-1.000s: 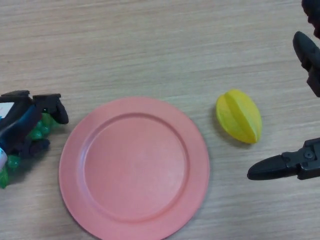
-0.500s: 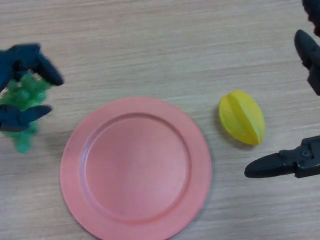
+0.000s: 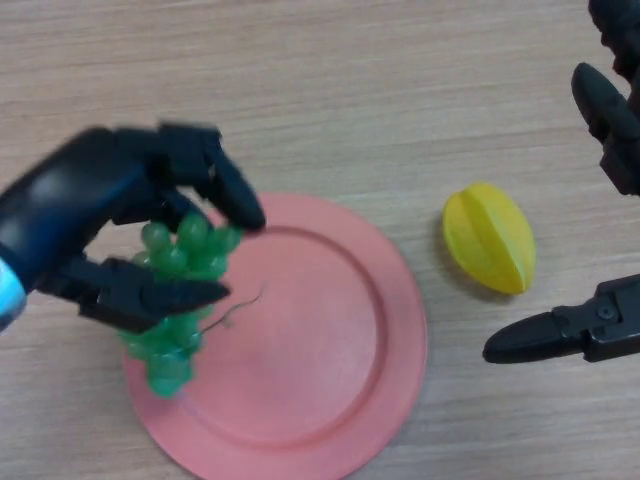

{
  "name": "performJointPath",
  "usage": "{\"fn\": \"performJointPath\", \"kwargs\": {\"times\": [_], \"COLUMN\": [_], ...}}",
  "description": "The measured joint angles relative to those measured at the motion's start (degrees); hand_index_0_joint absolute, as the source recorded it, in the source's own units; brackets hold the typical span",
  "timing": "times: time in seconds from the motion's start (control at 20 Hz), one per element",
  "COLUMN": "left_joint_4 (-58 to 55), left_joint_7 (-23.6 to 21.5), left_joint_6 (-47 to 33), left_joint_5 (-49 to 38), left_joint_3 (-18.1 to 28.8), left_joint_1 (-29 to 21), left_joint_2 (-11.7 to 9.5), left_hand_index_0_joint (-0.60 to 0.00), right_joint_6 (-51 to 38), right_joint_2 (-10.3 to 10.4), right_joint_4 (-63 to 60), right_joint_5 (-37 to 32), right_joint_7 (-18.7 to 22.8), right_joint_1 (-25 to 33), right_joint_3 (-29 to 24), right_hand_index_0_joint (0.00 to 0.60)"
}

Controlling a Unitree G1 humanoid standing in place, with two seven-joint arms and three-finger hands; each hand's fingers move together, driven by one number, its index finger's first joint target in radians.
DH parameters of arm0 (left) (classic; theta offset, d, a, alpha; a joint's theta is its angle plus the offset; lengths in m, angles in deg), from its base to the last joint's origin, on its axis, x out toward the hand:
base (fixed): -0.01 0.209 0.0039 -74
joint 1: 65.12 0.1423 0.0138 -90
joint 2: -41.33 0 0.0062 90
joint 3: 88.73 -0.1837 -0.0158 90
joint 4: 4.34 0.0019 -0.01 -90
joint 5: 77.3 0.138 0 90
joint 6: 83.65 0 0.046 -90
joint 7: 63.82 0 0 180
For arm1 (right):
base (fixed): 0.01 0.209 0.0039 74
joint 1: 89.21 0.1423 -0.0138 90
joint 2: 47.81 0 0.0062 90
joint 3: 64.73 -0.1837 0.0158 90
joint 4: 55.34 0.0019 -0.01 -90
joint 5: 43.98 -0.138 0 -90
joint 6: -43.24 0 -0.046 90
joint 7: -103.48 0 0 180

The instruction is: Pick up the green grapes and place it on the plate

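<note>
Fingers and thumb of our left hand (image 3: 90,205) are curled round the green grapes (image 3: 178,290): the fingers come over the top of the bunch on the far side and the thumb closes under it on the near side. We think this pinch near the top is chosen so that the rest of the bunch can hang freely below the hand, and indeed the lower grapes dangle down toward the near edge. A thin stem sticks out to the right of the bunch.

The grapes are over the left part of the pink plate (image 3: 330,340), near its rim, and we judge that they are in the air and not resting on it, though we cannot be sure of the height. The bunch is not at the middle of the plate; if we let go here, some grapes could fall on the rim and roll off to the left.

To the right of the plate, apart from it, a yellow starfruit (image 3: 489,237) lies on the wooden table (image 3: 330,90). Our right hand (image 3: 590,330) waits at the right edge, unclenched and holding nothing, well away from the plate.
</note>
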Motion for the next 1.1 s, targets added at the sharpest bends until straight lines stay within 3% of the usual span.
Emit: {"fn": "performJointPath", "kwargs": {"times": [0.05, 0.1, 0.15, 0.2, 0.25, 0.35, 0.5, 0.6, 0.7, 0.8, 0.95, 1.0, 1.1], "left_joint_4": [1.29, 1.32, 1.81, 2.57, 4.19, 5.65, 5.47, 3.25, 2.74, 5.33, 12.88, 12.92, 11.23], "left_joint_7": [-0.42, -1.29, -1.39, -1.63, -2.49, -5.75, -6.51, -9.52, -15.65, -18.80, -23.02, -23.35, -29.04], "left_joint_6": [-2.87, -2.92, -4.06, -6.33, -11.17, -14.02, -13.99, -10.94, -9.35, -11.85, -31.17, -31.80, -27.14], "left_joint_5": [1.92, 2.30, 2.48, 2.84, 3.14, 3.61, 1.79, -5.03, -15.16, -22.89, -24.07, -26.16, -41.52], "left_joint_3": [0.77, 0.78, 0.80, 0.80, 1.13, 2.50, 5.41, 8.55, 12.21, 14.33, 14.51, 15.74, 19.29], "left_joint_1": [-0.04, -0.04, -0.06, -0.03, 0.23, 0.45, 0.45, -0.18, -1.47, -1.52, 0.13, 0.23, 0.99], "left_joint_2": [3.60, 4.59, 4.53, 4.54, 4.80, 6.37, 7.10, 7.83, 8.16, 6.25, 2.79, 2.75, 3.01], "left_hand_index_0_joint": [-0.500, -0.399, -0.249, -0.149, -0.008, 0.000, 0.000, 0.000, 0.000, 0.000, 0.000, 0.000, 0.000], "right_joint_6": [-0.02, -0.03, -0.03, -0.03, -0.03, -0.03, -0.02, -0.02, -0.02, -0.02, -0.01, -0.01, -0.01], "right_joint_2": [0.00, 0.00, 0.00, 0.01, 0.08, 0.31, 0.85, 1.17, 1.40, 1.40, 2.24, 2.81, 3.33], "right_joint_4": [0.01, 0.04, 0.03, 0.03, 0.03, 0.03, 0.03, 0.03, 0.04, 0.04, 0.04, 0.03, 0.03], "right_joint_5": [-0.01, 0.00, 0.00, 0.01, 0.01, 0.02, 0.05, 0.11, 0.47, 0.52, 1.87, 2.24, 2.24], "right_joint_7": [-0.03, -0.07, -0.07, -0.07, -0.10, -0.16, -0.70, -0.91, -1.52, -1.52, -1.73, -1.74, -2.66], "right_joint_1": [-0.07, -0.08, -0.20, -0.21, -0.14, 0.11, 0.35, 0.80, 1.17, 1.80, 2.44, 2.43, 2.43], "right_joint_3": [0.03, 0.03, 0.03, 0.03, 0.03, 0.04, 0.05, 0.13, 0.15, 0.16, 0.66, 0.97, 1.45], "right_hand_index_0_joint": [0.000, 0.000, 0.000, 0.000, 0.000, 0.000, 0.000, 0.000, 0.000, 0.000, 0.000, 0.000, 0.000]}}
